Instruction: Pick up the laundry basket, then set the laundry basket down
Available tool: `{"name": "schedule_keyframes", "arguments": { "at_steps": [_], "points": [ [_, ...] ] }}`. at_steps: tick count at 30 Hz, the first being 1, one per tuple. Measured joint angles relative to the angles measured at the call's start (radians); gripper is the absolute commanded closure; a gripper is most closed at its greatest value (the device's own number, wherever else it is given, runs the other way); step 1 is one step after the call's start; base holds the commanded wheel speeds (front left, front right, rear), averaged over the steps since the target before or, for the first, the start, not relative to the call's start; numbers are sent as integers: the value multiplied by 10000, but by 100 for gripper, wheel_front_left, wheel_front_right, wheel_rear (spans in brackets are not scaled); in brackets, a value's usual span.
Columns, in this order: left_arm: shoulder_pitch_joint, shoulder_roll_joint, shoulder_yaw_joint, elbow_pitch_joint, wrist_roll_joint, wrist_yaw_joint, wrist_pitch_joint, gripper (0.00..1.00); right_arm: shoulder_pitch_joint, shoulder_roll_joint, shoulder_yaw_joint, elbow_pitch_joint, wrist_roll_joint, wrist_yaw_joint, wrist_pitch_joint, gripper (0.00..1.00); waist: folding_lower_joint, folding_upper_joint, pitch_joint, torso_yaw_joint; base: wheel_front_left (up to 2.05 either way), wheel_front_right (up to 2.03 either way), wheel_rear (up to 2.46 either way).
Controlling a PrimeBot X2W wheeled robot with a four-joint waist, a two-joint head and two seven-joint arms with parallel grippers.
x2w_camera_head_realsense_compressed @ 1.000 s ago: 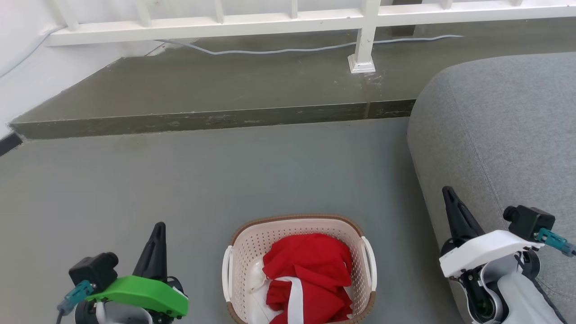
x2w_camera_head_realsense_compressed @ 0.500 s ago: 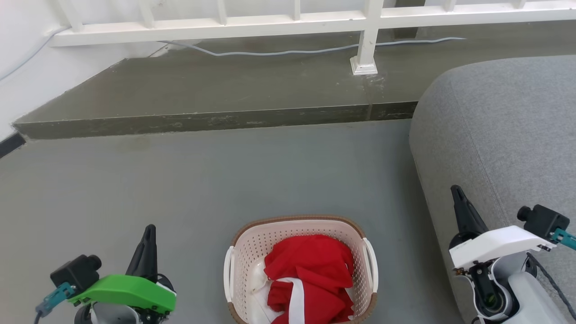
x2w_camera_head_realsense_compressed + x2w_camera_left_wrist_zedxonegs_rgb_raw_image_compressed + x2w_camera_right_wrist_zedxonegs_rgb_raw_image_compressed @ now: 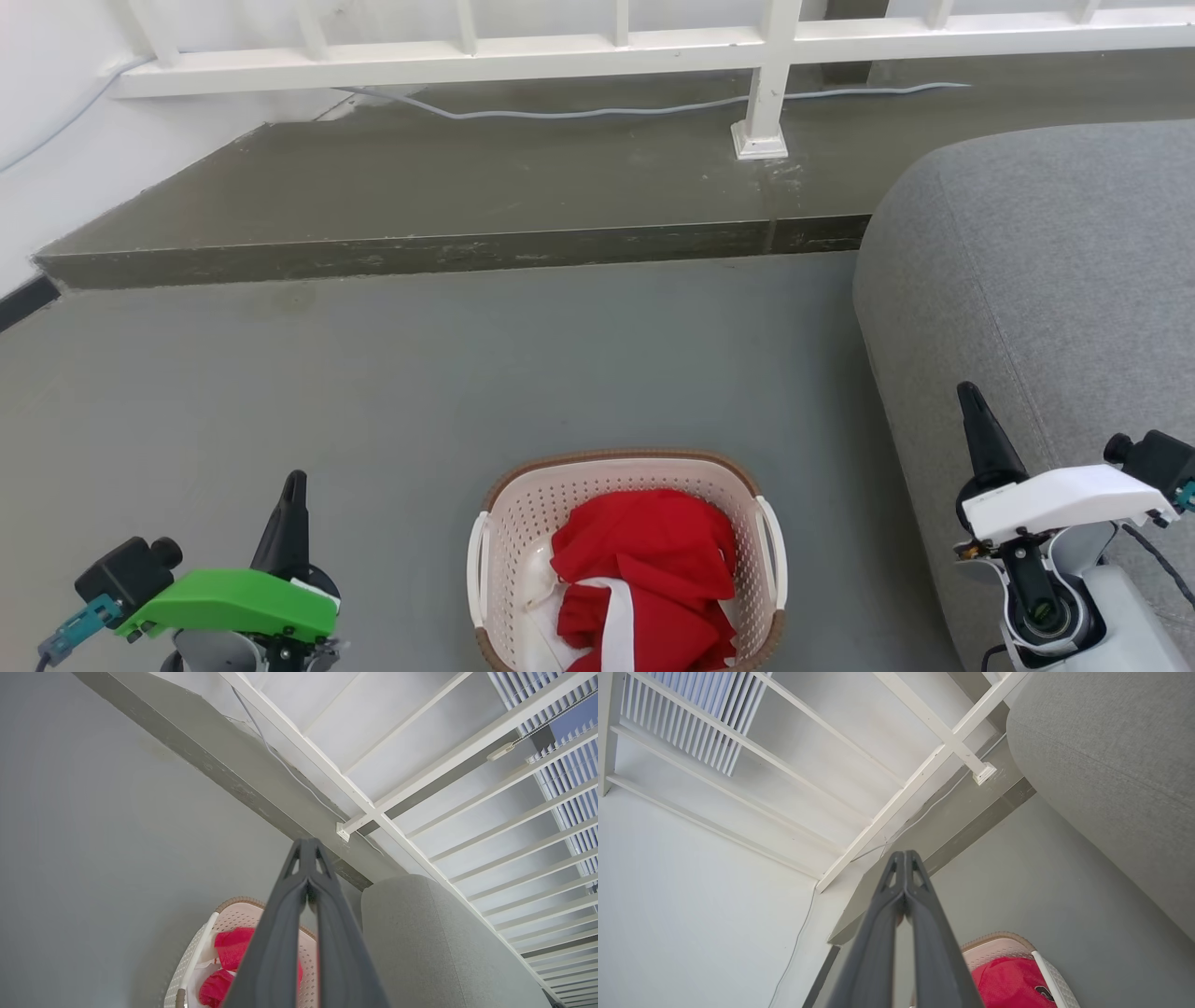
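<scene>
Moved outward — left end effector (image 3: pixel 295 478), right end effector (image 3: pixel 965 390) by sofa (image 3: pixel 1027 261) — both pressed together.

Bright, even daylight; soft faint shadows on floor (image 3: pixel 467 373); sharp focus; wrist views bend straight lines at edges.

Green-shelled left pincer (image 3: pixel 295 482), white-shelled right pincer (image 3: pixel 967 393)
</scene>
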Motion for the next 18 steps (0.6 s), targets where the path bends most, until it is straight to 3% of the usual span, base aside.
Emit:
{"name": "schedule_keyframes", "arguments": {
  "at_steps": [18],
  "points": [
    [-25,-17,523,65,-2151,-84,629,100,-1,222,-727,-8,2050,86,646,100,0,0,-63,81,0,0,0]
  ]
}}
